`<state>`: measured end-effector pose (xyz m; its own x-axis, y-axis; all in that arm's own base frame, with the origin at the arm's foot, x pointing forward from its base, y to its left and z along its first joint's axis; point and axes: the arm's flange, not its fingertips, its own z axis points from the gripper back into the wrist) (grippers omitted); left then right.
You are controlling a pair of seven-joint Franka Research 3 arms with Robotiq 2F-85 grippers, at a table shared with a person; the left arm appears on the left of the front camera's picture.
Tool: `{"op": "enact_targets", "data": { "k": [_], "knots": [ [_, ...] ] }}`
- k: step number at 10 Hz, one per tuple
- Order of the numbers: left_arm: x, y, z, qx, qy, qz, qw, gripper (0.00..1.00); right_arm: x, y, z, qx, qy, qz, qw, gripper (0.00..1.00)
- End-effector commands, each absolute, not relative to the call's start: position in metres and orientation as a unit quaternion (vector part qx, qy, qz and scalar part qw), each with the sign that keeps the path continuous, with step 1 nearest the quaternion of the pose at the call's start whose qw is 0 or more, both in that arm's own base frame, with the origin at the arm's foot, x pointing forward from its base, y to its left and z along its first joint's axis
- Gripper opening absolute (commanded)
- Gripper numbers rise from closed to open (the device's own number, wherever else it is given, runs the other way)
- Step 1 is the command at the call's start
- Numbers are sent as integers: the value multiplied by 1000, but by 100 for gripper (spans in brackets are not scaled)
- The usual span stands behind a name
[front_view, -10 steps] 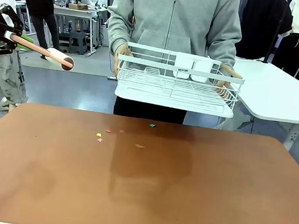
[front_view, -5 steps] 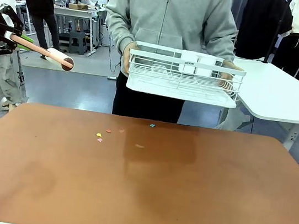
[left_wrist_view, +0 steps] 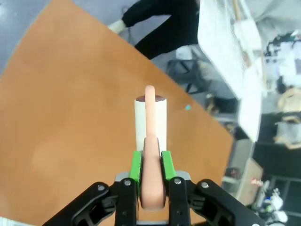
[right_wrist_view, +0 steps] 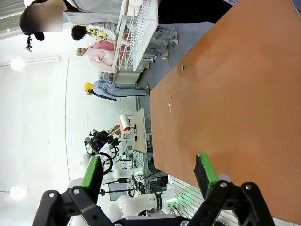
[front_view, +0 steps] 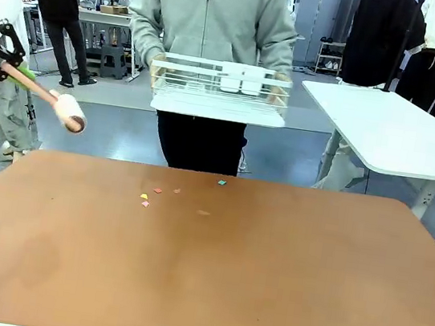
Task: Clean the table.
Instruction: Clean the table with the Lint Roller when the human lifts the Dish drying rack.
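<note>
Left gripper [front_view: 4,65], far left, up in the air off the table's left side: jaws pinching the handle of a pink-handled plastic lint roller with a white cylindrical roll [front_view: 69,113]. The roll sticks out past the fingertips, tilted down, touching nothing. In the wrist view the green pads [left_wrist_view: 137,165] press on both sides of the handle.

The large reddish-brown matte table [front_view: 280,293] lies below and to the right of that gripper. Small coloured paper scraps [front_view: 146,199] sit on it past the roll, near the far edge, with bare tabletop between roll and scraps. One teal scrap [front_view: 221,182] lies farther right.

Beyond the scraps a person in a grey hoodie [front_view: 214,16] stands at the far edge and holds a white wire dish rack [front_view: 219,90] in both hands at waist height, off the table. Right of that stands a smaller white-topped table [front_view: 400,132]. The floor is grey, with other people and workbenches behind.

Right gripper [right_wrist_view: 148,172]: fingers spread wide, nothing between them, brown top ahead of it.
</note>
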<state>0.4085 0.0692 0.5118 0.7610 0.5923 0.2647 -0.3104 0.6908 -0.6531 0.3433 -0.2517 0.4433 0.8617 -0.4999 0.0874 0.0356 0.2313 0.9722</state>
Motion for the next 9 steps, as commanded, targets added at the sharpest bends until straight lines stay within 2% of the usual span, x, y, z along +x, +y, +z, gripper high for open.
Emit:
{"op": "enact_targets", "data": {
  "k": [1,4,6,7,9],
  "knots": [
    [452,83,518,-284,-216,163,920,22,340,-249,445,598,-200,-172,757,100],
    [489,76,503,-282,-187,90,937,22,340,-249,445,598,-200,-172,757,100],
    [507,74,498,-267,-171,86,944,22,340,-249,445,598,-200,-172,757,100],
    [493,65,496,-269,-191,103,939,22,340,-249,445,598,-200,-172,757,100],
    [493,65,496,-269,-191,103,939,22,340,-249,445,598,-200,-172,757,100]
  ]
}}
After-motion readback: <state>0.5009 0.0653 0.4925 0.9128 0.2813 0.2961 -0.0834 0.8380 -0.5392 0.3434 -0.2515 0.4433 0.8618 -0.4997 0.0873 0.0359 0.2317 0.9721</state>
